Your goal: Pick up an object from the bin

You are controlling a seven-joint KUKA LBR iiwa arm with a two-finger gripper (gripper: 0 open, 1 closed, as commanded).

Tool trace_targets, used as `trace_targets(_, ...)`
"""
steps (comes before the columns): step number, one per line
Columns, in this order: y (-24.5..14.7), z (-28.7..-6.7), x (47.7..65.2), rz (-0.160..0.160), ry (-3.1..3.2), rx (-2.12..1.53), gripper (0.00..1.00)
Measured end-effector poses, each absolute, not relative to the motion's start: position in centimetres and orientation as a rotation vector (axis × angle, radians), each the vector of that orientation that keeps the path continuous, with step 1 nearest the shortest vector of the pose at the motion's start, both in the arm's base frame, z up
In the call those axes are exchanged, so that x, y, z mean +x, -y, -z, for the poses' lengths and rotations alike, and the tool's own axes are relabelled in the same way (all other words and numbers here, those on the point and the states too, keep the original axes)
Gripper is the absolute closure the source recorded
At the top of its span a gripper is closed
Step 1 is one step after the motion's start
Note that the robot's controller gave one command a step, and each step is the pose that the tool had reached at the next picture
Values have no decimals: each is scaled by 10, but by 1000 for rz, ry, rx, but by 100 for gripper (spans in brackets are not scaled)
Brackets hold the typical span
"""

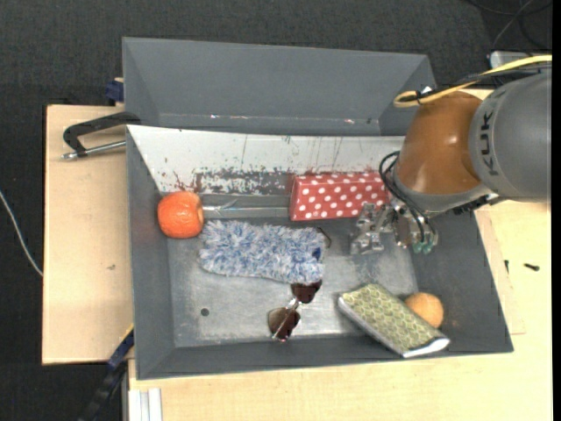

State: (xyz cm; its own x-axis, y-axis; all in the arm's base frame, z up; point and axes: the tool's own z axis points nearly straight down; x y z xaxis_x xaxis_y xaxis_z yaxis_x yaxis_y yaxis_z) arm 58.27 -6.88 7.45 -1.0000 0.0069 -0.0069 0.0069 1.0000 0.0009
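Orange wrist cover (443,152) above the claw (386,233), spread or pinched unclear, beside a half-hidden red dotted box (337,197).

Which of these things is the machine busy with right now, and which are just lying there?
In the job: gripper, next to the red dotted box, in the grey bin.
Just lying about: big orange ball, fluffy blue cloth, sunglasses, green patterned pouch, small orange ball.
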Motion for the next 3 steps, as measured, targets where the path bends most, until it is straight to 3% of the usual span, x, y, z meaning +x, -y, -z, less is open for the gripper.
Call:
trace_targets(2,69,-74,583,-1,-3135,11,100)
trace_targets(3,-51,-76,592,-4,-3105,350,100)
